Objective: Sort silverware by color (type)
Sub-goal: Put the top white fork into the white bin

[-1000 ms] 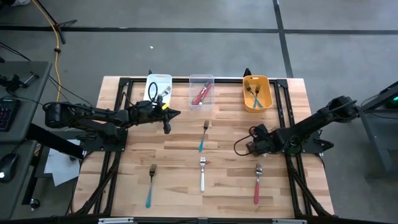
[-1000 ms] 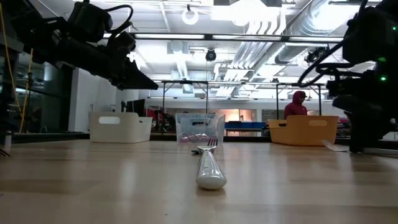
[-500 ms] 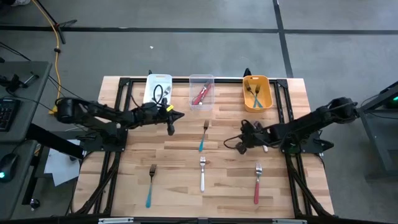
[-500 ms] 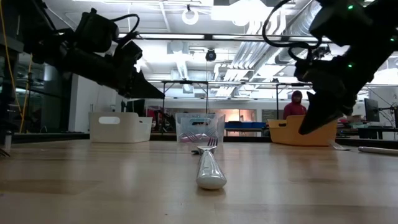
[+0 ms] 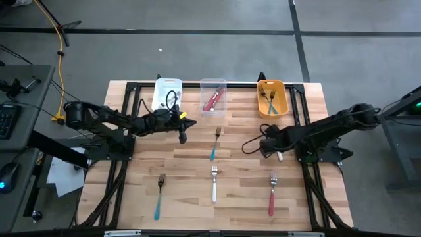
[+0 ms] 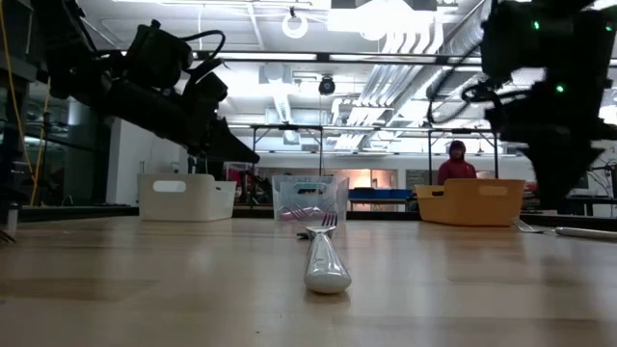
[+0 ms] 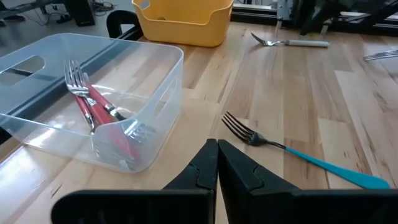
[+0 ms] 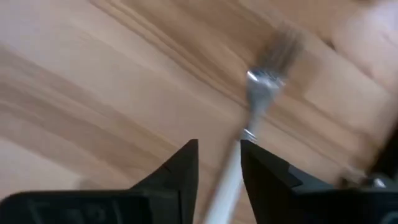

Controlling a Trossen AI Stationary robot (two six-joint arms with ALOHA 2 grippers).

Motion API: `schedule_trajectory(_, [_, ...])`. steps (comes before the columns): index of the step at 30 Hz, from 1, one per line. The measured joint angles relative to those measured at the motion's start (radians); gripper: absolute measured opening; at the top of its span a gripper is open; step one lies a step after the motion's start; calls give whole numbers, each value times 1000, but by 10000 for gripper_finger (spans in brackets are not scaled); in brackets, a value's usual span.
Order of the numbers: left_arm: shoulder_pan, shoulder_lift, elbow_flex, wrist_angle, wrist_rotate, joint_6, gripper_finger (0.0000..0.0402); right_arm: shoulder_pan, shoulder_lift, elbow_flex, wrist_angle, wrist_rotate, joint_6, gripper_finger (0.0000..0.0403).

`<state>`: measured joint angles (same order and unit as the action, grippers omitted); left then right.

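The wooden tabletop [image 5: 191, 164] carries three bins along its far edge: a white bin [image 5: 168, 92], a clear bin [image 5: 213, 96] and an orange bin [image 5: 272, 98]. The clear bin holds red-handled forks [image 7: 93, 109]; the orange bin holds forks that appear teal-handled; the contents of the white bin are largely masked by a cable.

Unsorted forks on the tabletop: a teal fork [image 5: 215, 143] near the middle, a second teal fork [image 5: 159, 196] towards the near left, a white fork [image 5: 214, 184] at near centre, a red fork [image 5: 272, 194] towards the near right, and a white-handled fork [image 8: 249, 130] lying under the right arm.

The right gripper [image 8: 217, 177] is over that white-handled fork, the fingers parted with the handle running between them; no firm grip is evident. The left gripper [image 7: 217, 168] hovers just beside the clear bin, fingers closed and empty, pointing at the central teal fork.

Judgement: the step in hand is picking up the white-handled fork. The next move calls for closing on the handle, lifting clear, and carrying it across to the white bin.

In the high view the right arm covers most of that fork. The right wrist picture is blurred, so contact cannot be confirmed.
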<state>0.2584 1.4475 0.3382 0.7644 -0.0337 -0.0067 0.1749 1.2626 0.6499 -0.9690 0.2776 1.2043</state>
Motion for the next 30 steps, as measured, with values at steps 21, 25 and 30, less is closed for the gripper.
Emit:
schedule_trajectory(21, [0,0,0,-8,0,3,3,-158,-3,-173,264,-90,-169,97])
schedule_trajectory(25, [0,0,0,-8,0,3,3,-153,-2,-173,328,-87,-215,53])
schedule_trajectory(30, [0,0,0,-8,0,0,3,-146,2,-175,499,-105,-321,29])
